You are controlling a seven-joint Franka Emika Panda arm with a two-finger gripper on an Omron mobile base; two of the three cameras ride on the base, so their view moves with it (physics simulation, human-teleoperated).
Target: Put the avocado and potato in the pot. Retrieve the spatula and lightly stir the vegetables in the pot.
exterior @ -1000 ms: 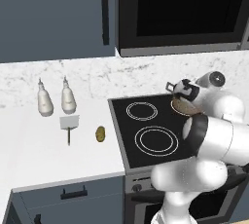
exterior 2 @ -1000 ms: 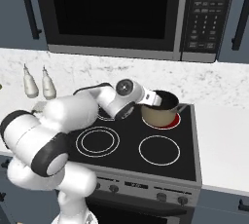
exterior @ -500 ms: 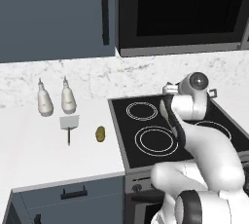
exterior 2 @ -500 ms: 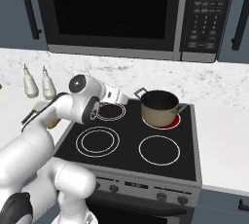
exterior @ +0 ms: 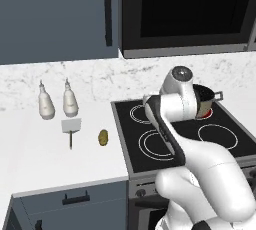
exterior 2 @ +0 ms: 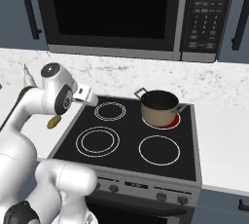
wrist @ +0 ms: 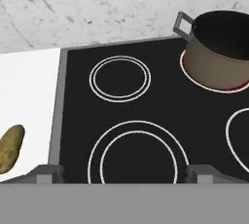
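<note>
Stovetop (exterior 2: 127, 140) rear burner: pot (exterior 2: 159, 107), contents unclear.

no text, label, brand or number can be read anywhere. the black microwave's control panel (exterior 2: 207, 16) at its right edge carries rows of small pale button markings, but they are too small and blurred to make out as words or digits.

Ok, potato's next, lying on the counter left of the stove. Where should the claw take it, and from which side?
Take the potato across its narrow middle, coming straight down from above. It lies flat on the counter, a lumpy oval with its long axis roughly front to back, so closing across the short width probably gives the surest hold. It is bare all round; the spatula lies apart on its left.
</note>
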